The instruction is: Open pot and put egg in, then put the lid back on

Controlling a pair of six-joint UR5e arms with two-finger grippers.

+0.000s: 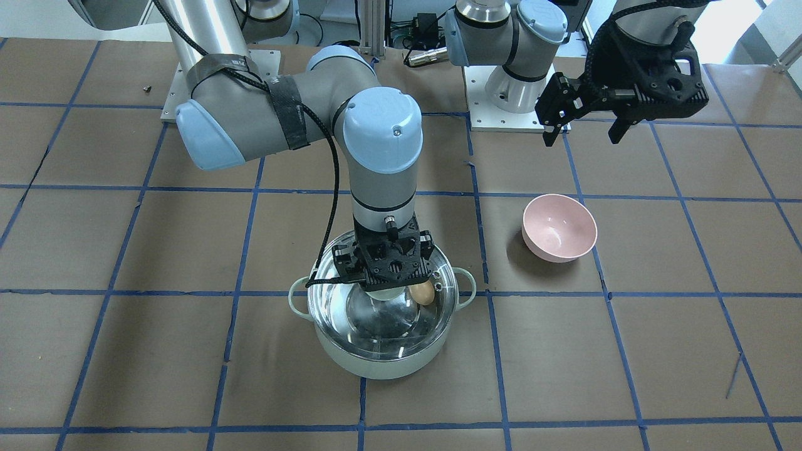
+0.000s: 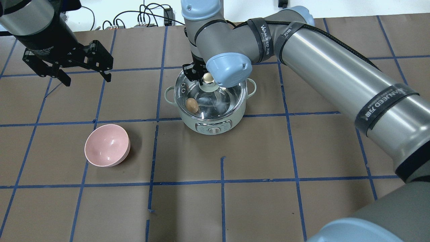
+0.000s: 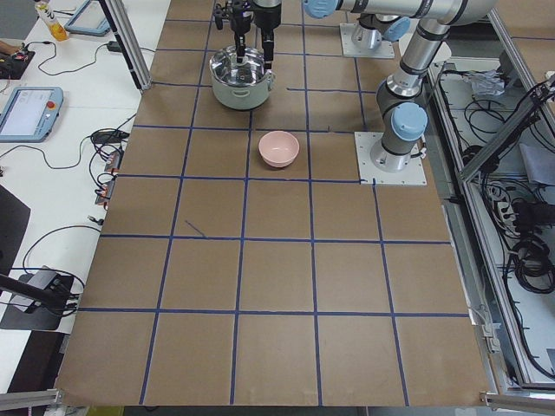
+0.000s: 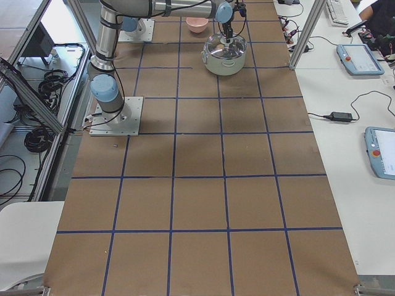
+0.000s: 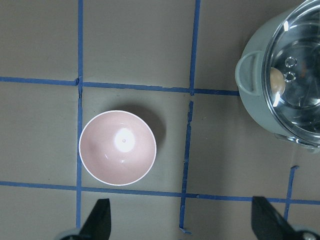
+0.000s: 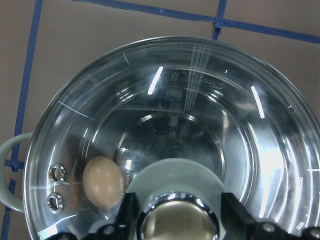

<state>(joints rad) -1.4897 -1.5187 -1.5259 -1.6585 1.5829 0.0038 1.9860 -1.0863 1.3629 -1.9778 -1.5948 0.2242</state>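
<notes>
The mint-green pot (image 1: 376, 366) stands mid-table with the glass lid (image 1: 376, 319) seated on its rim. The tan egg (image 1: 423, 292) lies inside, seen through the glass. It also shows in the overhead view (image 2: 192, 105) and the right wrist view (image 6: 102, 181). My right gripper (image 6: 177, 215) points straight down over the lid (image 6: 200, 115). Its two fingers (image 6: 127, 212) sit against both sides of the knob. My left gripper (image 2: 85, 79) is open and empty, hovering high, well away from the pot (image 2: 215, 126).
A pink bowl (image 2: 106, 150) sits empty on the table on my left, under the left gripper's camera (image 5: 118, 148). The table is brown board with a blue tape grid. The right arm's forearm stretches over the table's right half.
</notes>
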